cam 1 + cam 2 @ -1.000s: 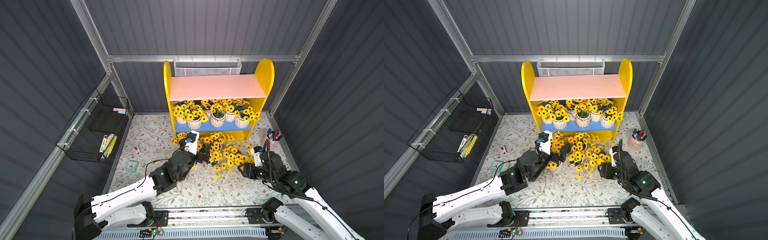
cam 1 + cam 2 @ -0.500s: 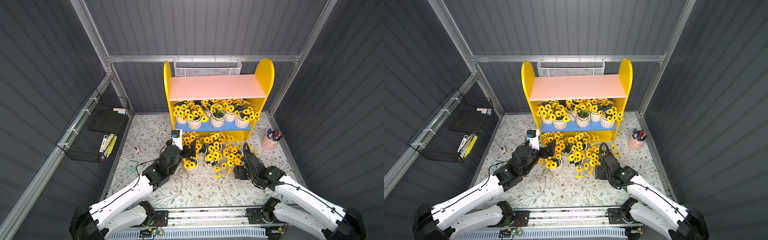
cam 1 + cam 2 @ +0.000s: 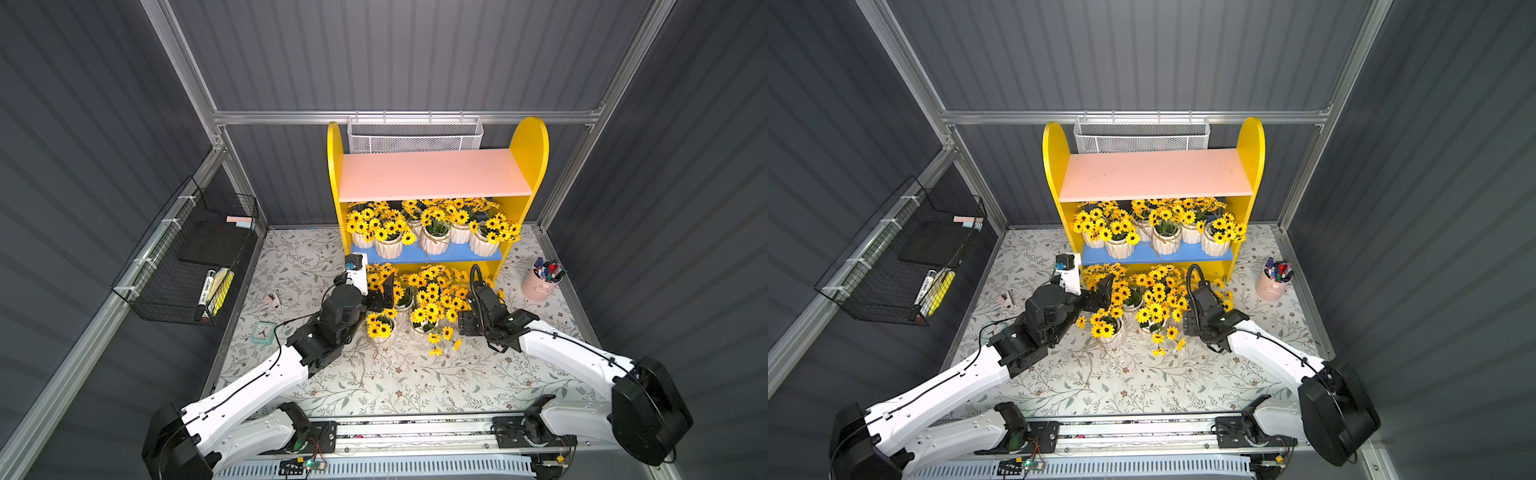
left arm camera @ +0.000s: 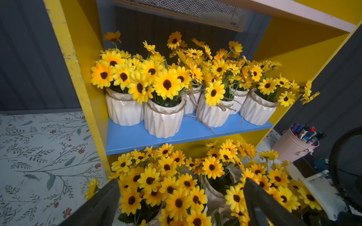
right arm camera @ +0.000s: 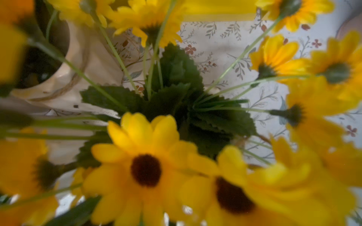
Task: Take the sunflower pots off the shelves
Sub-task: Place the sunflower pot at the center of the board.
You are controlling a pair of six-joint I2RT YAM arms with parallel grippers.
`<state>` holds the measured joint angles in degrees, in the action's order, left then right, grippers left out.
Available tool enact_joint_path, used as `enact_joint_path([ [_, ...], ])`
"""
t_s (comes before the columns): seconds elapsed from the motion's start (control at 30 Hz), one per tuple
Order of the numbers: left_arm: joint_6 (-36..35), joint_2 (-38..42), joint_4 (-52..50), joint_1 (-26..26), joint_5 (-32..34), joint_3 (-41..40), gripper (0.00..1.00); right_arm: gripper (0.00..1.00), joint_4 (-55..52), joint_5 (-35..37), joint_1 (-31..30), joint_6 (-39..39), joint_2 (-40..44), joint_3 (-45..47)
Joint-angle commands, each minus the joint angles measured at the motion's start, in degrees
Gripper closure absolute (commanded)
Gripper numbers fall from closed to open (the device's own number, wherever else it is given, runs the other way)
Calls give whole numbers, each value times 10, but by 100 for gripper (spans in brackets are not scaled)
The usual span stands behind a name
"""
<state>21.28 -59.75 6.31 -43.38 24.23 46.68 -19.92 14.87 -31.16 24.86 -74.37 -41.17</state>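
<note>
The shelves (image 3: 432, 174) have yellow side panels, a bare pink upper board and a blue lower board (image 4: 137, 137). Several sunflower pots (image 3: 436, 243) (image 4: 163, 121) stand on the blue board. More sunflower pots (image 3: 382, 337) (image 3: 1113, 334) crowd the floor in front of the shelves. My left gripper (image 3: 384, 291) (image 4: 181, 187) hovers open over the left of that floor cluster, holding nothing. My right gripper (image 3: 466, 323) is pushed into the flowers at the cluster's right. Blurred blooms fill the right wrist view and hide its fingers.
A pink cup of pens (image 3: 540, 286) stands right of the shelves. On the left wall hangs a black wire basket (image 3: 187, 257). A white mesh basket (image 3: 415, 137) hangs behind the shelves. A small clock (image 3: 262, 332) lies on the patterned floor at the left.
My left gripper drew back left and now stands open, with a pot left on the floor at the cluster's front left. My right arm reached forward into the floor flowers.
</note>
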Motion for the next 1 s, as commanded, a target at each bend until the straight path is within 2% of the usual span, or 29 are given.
enact_joint_path([
  [0.0,-16,-13,-3,4,9,27,1,22,57,-41,18,-25,-27,-17],
  [0.1,-17,-23,0,4,9,34,1,22,41,-60,29,-25,-55,-43],
  [0.47,-58,-74,25,10,16,77,1,23,114,-95,65,-49,-105,-67],
  [0.57,-75,-103,35,25,11,96,1,18,79,-103,68,-48,-98,-82],
  [0.77,-65,-160,63,78,-41,125,1,5,10,-101,67,-30,-5,-50],
  [0.97,-59,-194,87,89,-73,133,1,3,-57,-138,66,-29,126,-37],
])
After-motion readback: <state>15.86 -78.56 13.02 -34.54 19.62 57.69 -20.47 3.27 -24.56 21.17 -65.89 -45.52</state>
